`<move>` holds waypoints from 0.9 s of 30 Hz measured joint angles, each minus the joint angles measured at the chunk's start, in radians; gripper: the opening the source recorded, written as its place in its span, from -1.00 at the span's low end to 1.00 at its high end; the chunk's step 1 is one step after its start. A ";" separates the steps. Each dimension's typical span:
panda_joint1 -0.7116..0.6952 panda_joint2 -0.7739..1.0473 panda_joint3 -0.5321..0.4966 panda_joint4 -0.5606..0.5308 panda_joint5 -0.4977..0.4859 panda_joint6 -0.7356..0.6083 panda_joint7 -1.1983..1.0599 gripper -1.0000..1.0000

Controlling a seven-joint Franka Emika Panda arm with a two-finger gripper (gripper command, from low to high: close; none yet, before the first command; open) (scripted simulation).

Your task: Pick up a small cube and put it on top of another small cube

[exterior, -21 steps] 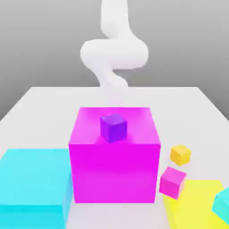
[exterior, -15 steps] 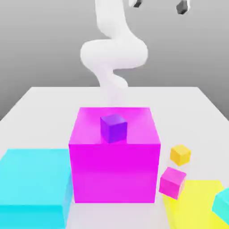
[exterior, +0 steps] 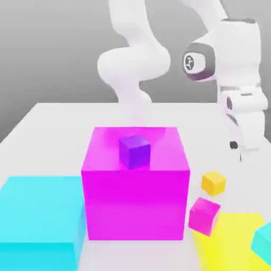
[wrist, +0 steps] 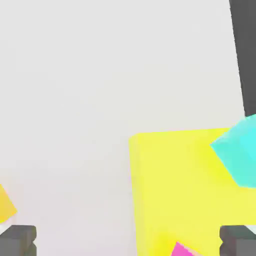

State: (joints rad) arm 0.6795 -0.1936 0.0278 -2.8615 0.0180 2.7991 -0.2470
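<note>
The small cube (exterior: 214,182), tiny and orange-yellow, rests on the table at the exterior view's right, just behind a small magenta cube (exterior: 204,215). A small purple cube (exterior: 134,151) sits on top of the big magenta block (exterior: 135,201). My gripper (exterior: 236,150) hangs above the table, higher than the orange-yellow cube and a little to its right, touching nothing. In the hand view the gripper (wrist: 128,241) stands open, its dark fingertips (wrist: 17,240) far apart with nothing between them. A sliver of the orange-yellow cube (wrist: 5,202) shows at the edge near one fingertip.
A big cyan block (exterior: 39,217) stands at the exterior view's left front. A flat yellow block (exterior: 233,243) lies at the right front, with a cyan cube (exterior: 263,241) on it. The hand view shows the same yellow block (wrist: 185,185) and cyan cube (wrist: 240,155).
The arm's hand has come down from the top of the exterior view to the right side, and now hovers over the table near the orange-yellow cube. The cubes have not moved.
</note>
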 joint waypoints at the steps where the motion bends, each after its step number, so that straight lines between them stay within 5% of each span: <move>1: 0.023 0.026 0.008 -0.024 0.001 0.021 -0.044 0.00; 5: 0.090 0.136 0.038 -0.095 -0.003 0.112 -0.182 0.00; 12: 0.139 0.385 -0.019 -0.063 -0.066 0.317 -0.156 0.00; 13: 0.147 0.418 -0.026 -0.057 -0.065 0.343 -0.156 -1.00; 20: 0.149 0.424 -0.028 -0.056 -0.068 0.346 -0.154 -1.00; 27: 0.126 0.196 0.008 -0.097 -0.021 0.159 -0.188 -1.00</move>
State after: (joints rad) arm 0.8052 0.0023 0.0356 -2.9580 -0.0034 2.9585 -0.4350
